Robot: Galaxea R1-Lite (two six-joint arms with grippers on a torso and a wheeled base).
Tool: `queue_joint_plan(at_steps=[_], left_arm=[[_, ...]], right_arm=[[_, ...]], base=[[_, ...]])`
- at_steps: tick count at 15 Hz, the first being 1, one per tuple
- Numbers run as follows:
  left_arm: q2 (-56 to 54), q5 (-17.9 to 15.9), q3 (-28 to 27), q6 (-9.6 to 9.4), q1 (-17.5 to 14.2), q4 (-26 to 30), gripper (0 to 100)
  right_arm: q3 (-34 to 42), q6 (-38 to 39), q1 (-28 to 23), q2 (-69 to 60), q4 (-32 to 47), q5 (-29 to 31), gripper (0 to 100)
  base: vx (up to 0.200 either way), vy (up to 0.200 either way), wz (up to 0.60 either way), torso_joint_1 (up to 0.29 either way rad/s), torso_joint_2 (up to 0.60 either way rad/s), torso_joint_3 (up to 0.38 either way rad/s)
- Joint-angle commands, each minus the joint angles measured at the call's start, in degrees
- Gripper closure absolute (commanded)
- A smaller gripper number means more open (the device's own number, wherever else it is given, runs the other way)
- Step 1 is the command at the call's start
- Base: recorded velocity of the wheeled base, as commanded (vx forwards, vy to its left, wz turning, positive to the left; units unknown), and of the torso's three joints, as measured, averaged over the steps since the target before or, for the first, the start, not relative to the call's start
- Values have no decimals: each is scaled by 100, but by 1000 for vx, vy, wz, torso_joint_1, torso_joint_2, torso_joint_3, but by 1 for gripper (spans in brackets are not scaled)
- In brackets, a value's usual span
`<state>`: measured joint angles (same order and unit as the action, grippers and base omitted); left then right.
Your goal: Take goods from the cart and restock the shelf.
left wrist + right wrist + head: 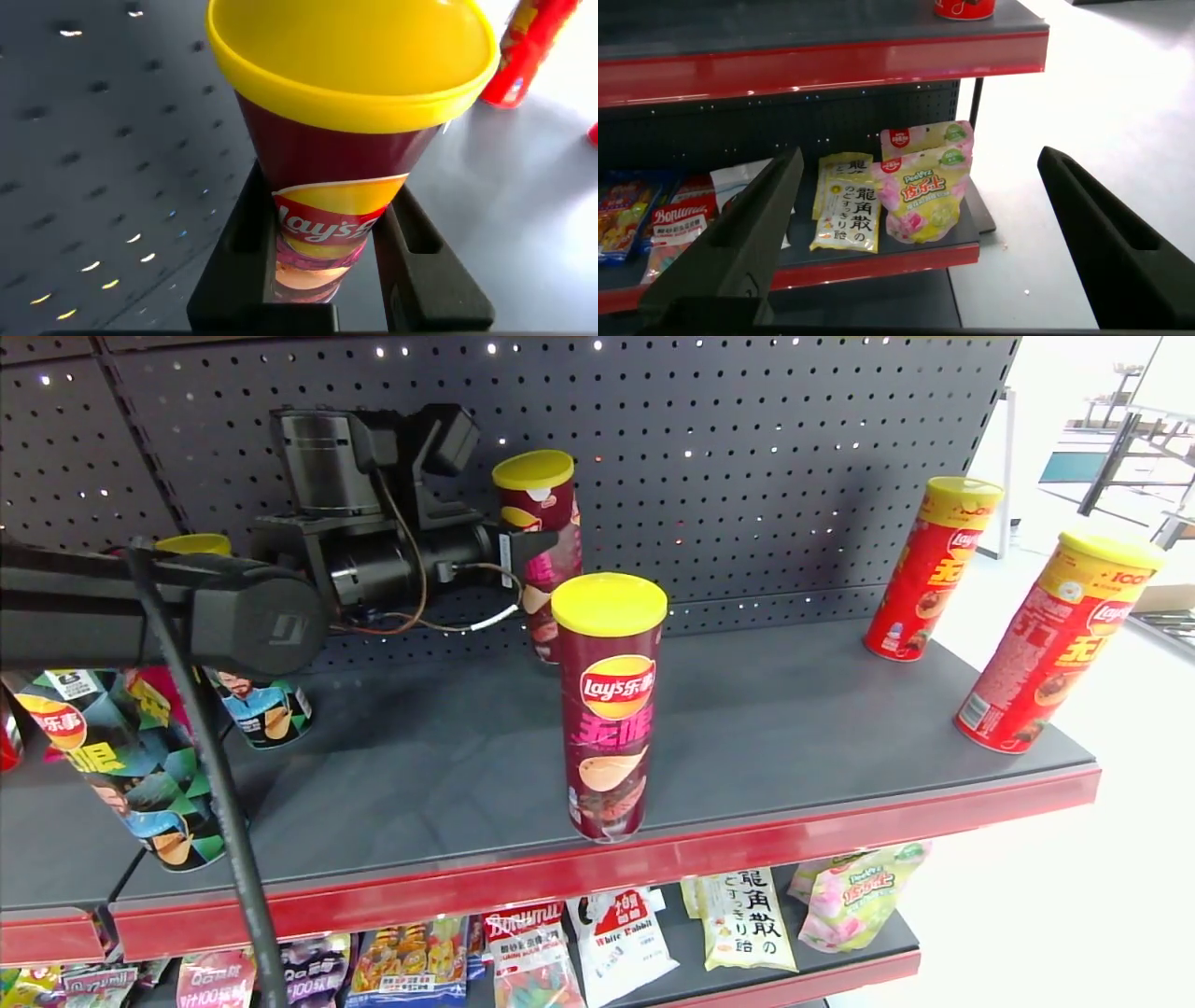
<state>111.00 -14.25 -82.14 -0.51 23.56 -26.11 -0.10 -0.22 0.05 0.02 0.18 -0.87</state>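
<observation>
Chip can (pixel 541 509) with a yellow lid is upright at the far side of the upper shelf (pixel 766 728), close to the pegboard (pixel 747 457). It sits between the left gripper's (pixel 534 555) two fingers (pixel 420 266), which clamp its sides below the lid. A second can (pixel 607 709) stands near the front edge. The right gripper (pixel 924 233) is wide open and empty, facing the snack bags (pixel 920 187) on the lower shelf.

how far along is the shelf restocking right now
Done: one maroon can stands at the shelf front. In hand: the left tool is shut on a second maroon can by the pegboard. Left: release it; the right tool is open, empty, with bare shelf to fill.
</observation>
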Motion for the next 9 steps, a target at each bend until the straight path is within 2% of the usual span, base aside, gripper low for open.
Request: queue_joint_plan(at_steps=[1, 5, 9], left_arm=[[194, 1, -92, 86, 87, 10, 100], [203, 10, -92, 113, 228, 71, 100], [256, 195, -92, 130, 421, 141, 100]], right_arm=[[1, -4, 4, -2, -1, -1, 0], [1, 4, 4, -2, -1, -1, 0], [1, -4, 4, -2, -1, -1, 0]], base=[[0, 0, 0, 0, 0, 0], [0, 0, 0, 0, 0, 0], [0, 0, 0, 0, 0, 0]])
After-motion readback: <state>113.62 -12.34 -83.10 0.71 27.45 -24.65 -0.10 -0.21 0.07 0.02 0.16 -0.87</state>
